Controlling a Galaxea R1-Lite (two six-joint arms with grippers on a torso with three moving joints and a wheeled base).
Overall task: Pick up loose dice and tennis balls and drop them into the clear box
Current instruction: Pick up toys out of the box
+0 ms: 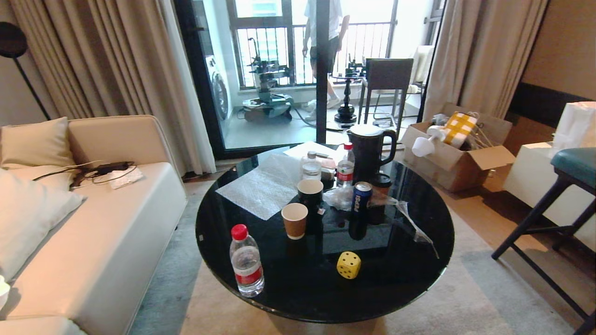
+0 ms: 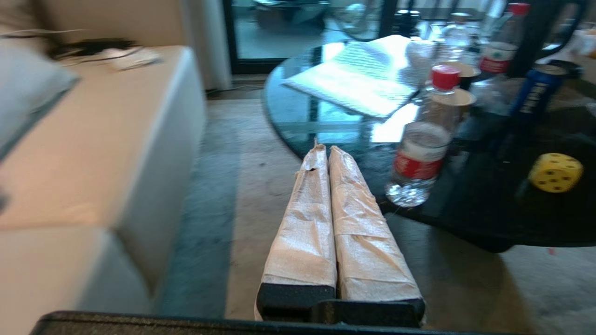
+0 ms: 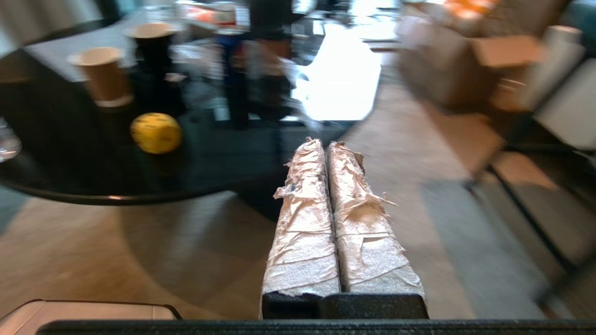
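One yellow die (image 1: pixel 348 265) with black dots lies near the front edge of the round black glass table (image 1: pixel 405 279); it also shows in the left wrist view as the die (image 2: pixel 555 172) and in the right wrist view as the die (image 3: pixel 155 132). My left gripper (image 2: pixel 325 150) is shut and empty, held over the floor short of the table's left rim. My right gripper (image 3: pixel 325 143) is shut and empty too, over the floor off the table's right front. Neither arm appears in the head view. No tennis balls and no clear box are in view.
On the table stand a water bottle (image 1: pixel 247 263), a brown paper cup (image 1: pixel 294 220), a black cup (image 1: pixel 310 192), a blue can (image 1: pixel 361 197), a black jug (image 1: pixel 369 152) and some crumpled clear plastic wrap (image 1: pixel 260 186). A sofa (image 1: pixel 93 242) flanks the left, a stool (image 1: pixel 558 209) the right. A person stands on the balcony.
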